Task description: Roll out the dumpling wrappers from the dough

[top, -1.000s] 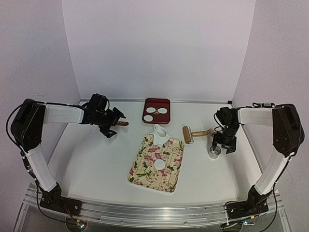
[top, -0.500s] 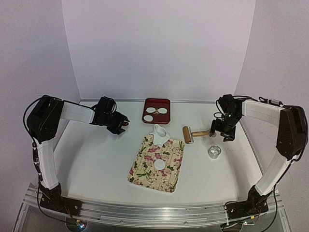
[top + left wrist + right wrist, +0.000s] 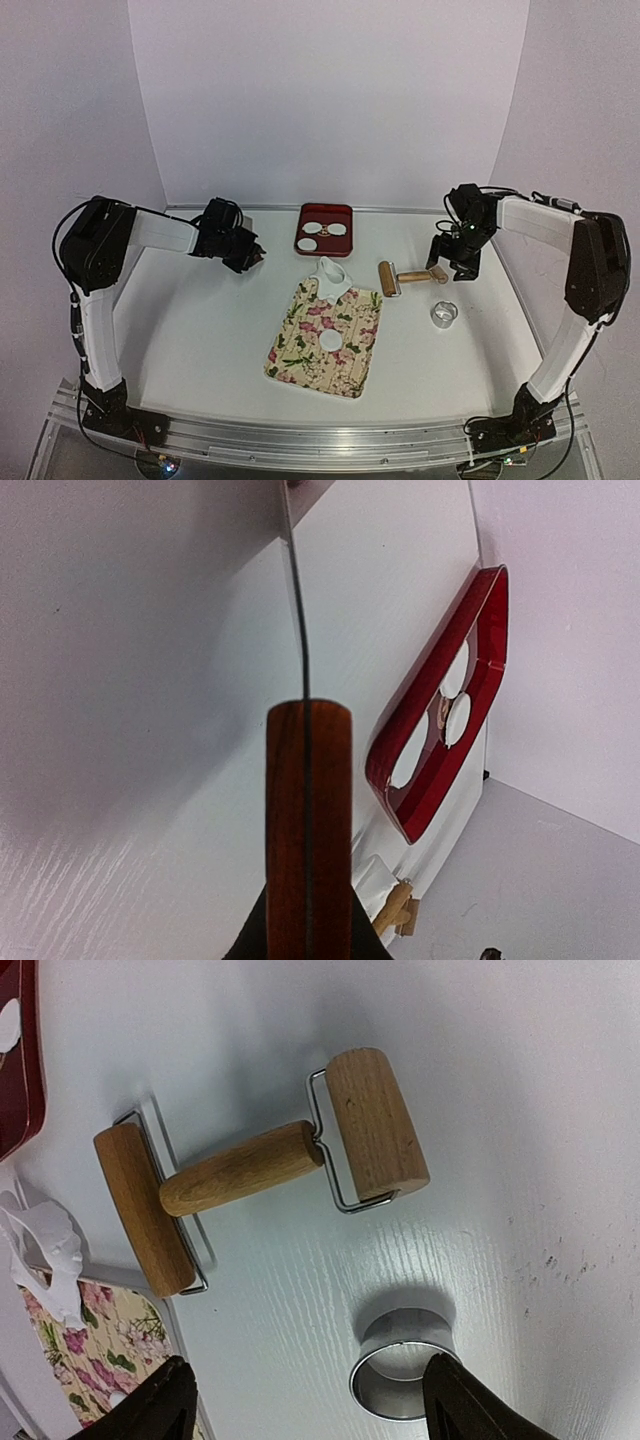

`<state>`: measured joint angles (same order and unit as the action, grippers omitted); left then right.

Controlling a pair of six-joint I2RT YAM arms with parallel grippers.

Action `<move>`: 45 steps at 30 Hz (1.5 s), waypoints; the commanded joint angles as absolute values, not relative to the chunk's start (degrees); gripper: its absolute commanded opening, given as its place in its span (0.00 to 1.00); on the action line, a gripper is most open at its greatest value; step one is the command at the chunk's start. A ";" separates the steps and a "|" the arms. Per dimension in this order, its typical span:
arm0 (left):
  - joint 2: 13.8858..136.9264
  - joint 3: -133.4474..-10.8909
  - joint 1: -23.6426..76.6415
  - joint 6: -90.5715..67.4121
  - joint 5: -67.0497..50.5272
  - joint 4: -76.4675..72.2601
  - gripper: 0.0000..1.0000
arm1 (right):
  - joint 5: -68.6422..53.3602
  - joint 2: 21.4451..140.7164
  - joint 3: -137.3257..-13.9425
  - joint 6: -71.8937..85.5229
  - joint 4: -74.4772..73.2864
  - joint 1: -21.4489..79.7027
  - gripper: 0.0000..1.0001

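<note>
Left fingers [image 3: 246, 946]: clamped on the wooden handle [image 3: 308, 830] of a blade [image 3: 297, 600]. Only dark slivers of them show, either side of the handle at the bottom edge of the wrist view.
Blade: it runs straight ahead of the left fingers and is seen edge-on as a thin dark line, so its outline cannot be made out.
Right fingers [image 3: 150, 1410]: apart, holding nothing. Only the two dark tips enter the wrist view from below.
Metal ring [image 3: 400, 1365]: just ahead of the right fingers, nearer the right-hand tip and clear of both. It stands on the worktop [image 3: 200, 320].
Roller [image 3: 240, 1168]: ahead of the right fingers, beyond the ring and apart from it. It lies flat, with a wooden drum on a wire frame at each end of its handle.
Dough [image 3: 333, 272]: a ragged white sheet with a round hole, ahead and to the left of the right fingers. It lies at the far end of the floral mat [image 3: 300, 350], near the roller's longer drum. The right wrist view cuts it off at the frame edge.
Dumpling wrappers [image 3: 338, 229]: three lie in the red tray [image 3: 20, 1080], ahead and to the right of the left fingers. From that wrist they look like narrow white ovals, partly hidden by the tray's near wall. One more disc lies on the mat, nearer the fixed camera than both pairs of fingers.
Small brownish mark between the tray's discs: too small to identify.
</note>
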<state>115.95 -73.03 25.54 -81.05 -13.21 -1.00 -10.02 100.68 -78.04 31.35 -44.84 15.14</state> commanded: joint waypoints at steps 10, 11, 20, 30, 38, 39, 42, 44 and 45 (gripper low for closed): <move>96.55 -69.10 25.40 -49.10 -28.34 3.03 0.00 | -26.31 101.08 -87.78 18.66 -43.78 16.22 0.85; 94.90 -68.10 25.40 -47.35 -30.90 3.32 0.00 | -27.72 100.94 -88.45 18.15 -43.17 16.42 0.85; 87.92 -64.28 25.61 -35.48 -55.69 14.33 0.00 | -43.27 103.65 -95.51 17.42 -39.55 18.66 0.93; 88.75 -66.58 30.61 -22.03 -67.85 33.66 0.00 | -57.12 109.29 -98.32 17.04 -39.43 22.28 0.91; 90.87 -68.49 35.47 -20.76 -69.77 36.27 0.00 | -59.67 112.04 -97.69 17.04 -39.41 25.84 0.71; 91.04 -68.67 35.50 -20.78 -69.65 36.09 0.00 | -60.49 112.12 -97.66 17.10 -39.38 26.12 0.63; 91.27 -69.17 35.52 -21.59 -68.26 34.82 0.00 | -62.82 111.86 -96.76 17.30 -39.36 26.46 0.38; 91.50 -69.27 35.53 -22.71 -67.71 32.95 0.00 | -62.63 110.92 -95.32 17.31 -39.10 26.48 0.20; 91.60 -69.11 35.51 -23.64 -67.49 32.01 0.00 | -62.57 110.43 -94.63 17.35 -38.97 26.46 0.09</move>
